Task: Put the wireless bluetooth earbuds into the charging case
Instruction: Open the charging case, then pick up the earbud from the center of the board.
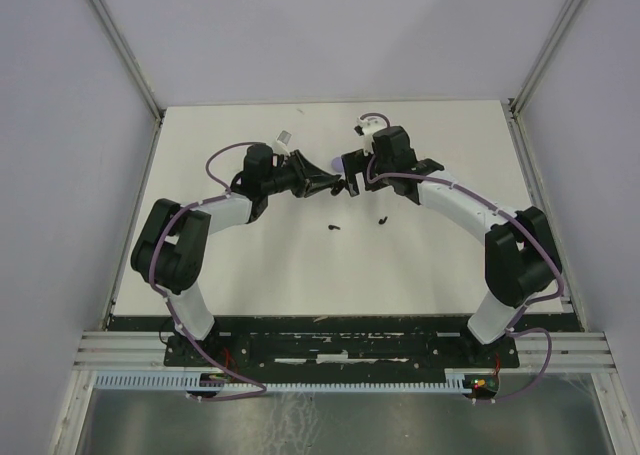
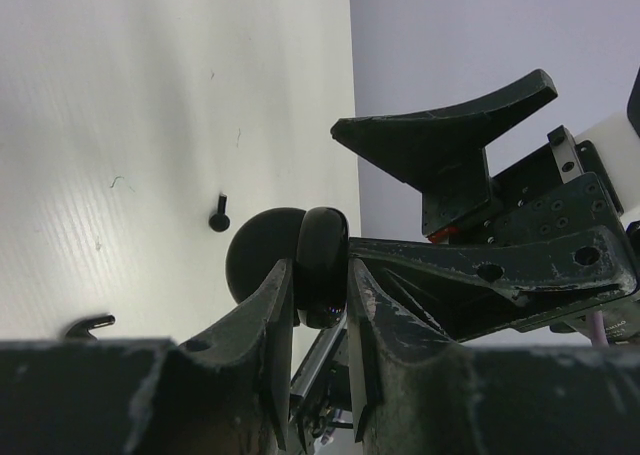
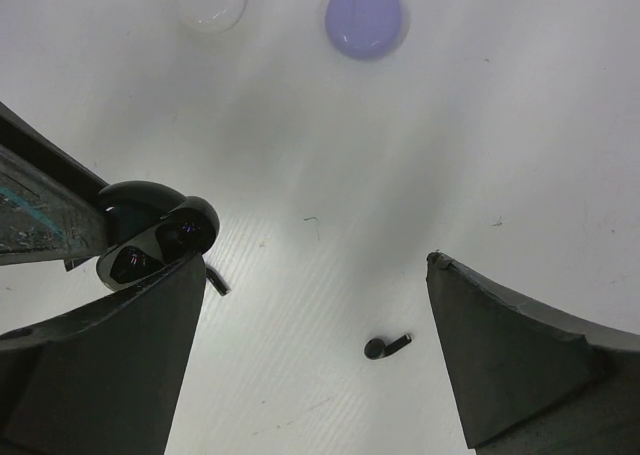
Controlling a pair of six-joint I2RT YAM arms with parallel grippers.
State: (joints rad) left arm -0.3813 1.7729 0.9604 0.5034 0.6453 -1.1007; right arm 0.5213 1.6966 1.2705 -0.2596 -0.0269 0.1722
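The black charging case [image 2: 322, 260] is clamped upright between my left gripper's [image 2: 320, 268] fingers, its round lid [image 2: 255, 250] swung open. In the right wrist view the case [image 3: 150, 237] shows its dark inner wells. My left gripper [image 1: 338, 184] holds it above the table's middle. My right gripper [image 3: 316, 265] stands open just beside the case, its left finger [image 3: 110, 355] nearly touching it. One black wireless bluetooth earbud [image 3: 385, 347] lies on the table between the right gripper's fingers. A second black earbud [image 3: 216, 281] lies half hidden behind the left finger. Both earbuds [image 1: 334, 227] [image 1: 382, 220] show from above.
A white round puck [image 3: 207, 0] and a lilac round puck [image 3: 364, 18] lie on the white table [image 1: 420, 265] beyond the grippers. In the left wrist view one finger of the right gripper [image 2: 450, 140] rises close to the case. Grey walls enclose the table.
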